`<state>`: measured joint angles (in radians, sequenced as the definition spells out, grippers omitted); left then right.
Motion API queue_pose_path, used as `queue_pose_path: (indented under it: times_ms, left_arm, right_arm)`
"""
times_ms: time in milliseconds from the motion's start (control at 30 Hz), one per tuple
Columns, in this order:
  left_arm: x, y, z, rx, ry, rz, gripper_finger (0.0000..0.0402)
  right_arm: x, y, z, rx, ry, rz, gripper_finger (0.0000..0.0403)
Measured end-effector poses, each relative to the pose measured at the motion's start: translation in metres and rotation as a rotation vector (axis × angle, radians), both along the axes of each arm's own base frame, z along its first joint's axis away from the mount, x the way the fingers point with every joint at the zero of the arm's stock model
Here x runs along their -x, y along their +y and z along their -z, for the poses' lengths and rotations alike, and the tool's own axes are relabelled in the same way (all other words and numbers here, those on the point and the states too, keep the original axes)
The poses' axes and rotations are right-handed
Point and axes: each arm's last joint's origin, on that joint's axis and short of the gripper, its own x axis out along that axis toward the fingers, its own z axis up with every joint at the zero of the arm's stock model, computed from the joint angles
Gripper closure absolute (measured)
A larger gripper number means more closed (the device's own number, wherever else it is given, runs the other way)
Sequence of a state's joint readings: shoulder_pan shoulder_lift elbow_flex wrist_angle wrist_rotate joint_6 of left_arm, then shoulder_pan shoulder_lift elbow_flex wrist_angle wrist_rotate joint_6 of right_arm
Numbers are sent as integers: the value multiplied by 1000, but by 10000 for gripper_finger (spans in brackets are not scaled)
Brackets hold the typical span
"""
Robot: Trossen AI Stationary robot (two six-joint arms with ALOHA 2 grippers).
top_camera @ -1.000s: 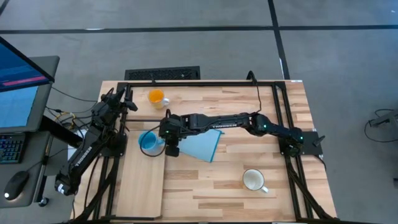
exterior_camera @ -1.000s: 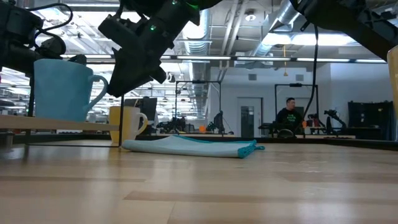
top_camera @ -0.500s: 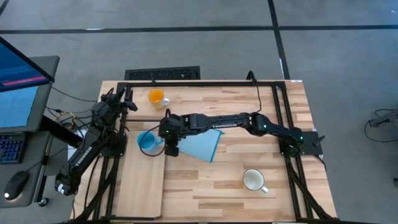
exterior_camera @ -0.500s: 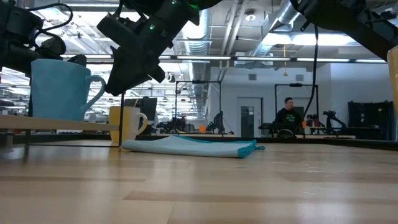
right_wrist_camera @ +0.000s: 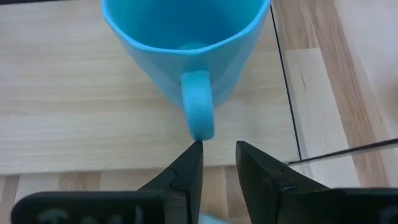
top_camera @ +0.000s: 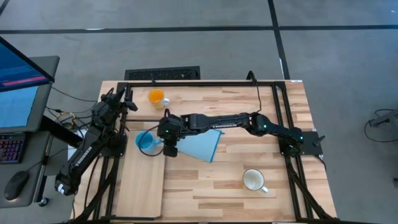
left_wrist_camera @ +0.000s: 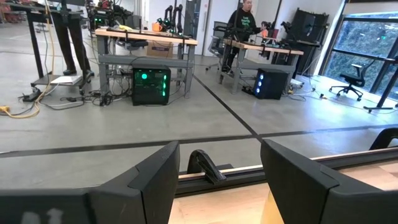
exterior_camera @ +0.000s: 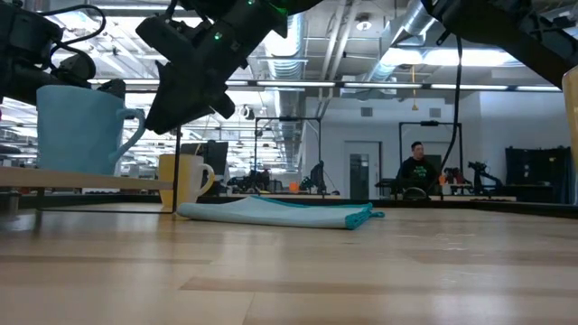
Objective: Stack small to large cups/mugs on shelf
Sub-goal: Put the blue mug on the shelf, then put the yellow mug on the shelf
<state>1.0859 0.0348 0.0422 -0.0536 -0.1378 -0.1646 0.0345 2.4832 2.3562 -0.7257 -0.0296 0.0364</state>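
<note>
Blue mug (top_camera: 147, 142) just slid a bit left on the shelf (top_camera: 140, 180); right tool (right_wrist_camera: 214, 163) half-open, empty, nudging its handle. Placement's nearly done.

The wooden table (top_camera: 249, 124) is holding a pale shelf (top_camera: 142, 180) board, a blue cloth (top_camera: 202, 146), an orange mug (top_camera: 156, 97) and a white mug (top_camera: 254, 180). The blue mug (top_camera: 147, 142) is probably sitting on the shelf's far end.
</note>
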Motion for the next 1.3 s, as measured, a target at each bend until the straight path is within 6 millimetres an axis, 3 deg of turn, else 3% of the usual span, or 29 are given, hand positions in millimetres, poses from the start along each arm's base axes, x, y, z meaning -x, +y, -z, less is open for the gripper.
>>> queue_pose_path:
  times_ms: [667, 933, 1300]
  left_arm:
    - [0, 0, 0, -8, 23, 2, 184]
    - [0, 0, 0, -10, 28, 4, 184]
    - [0, 0, 0, -10, 27, 12, 184]
  right_arm:
    - [-4, -6, -8, -14, -72, 23, 284]
    - [-2, -16, -23, -13, -117, 42, 284]
    - [12, -34, -70, -10, -218, 77, 284]
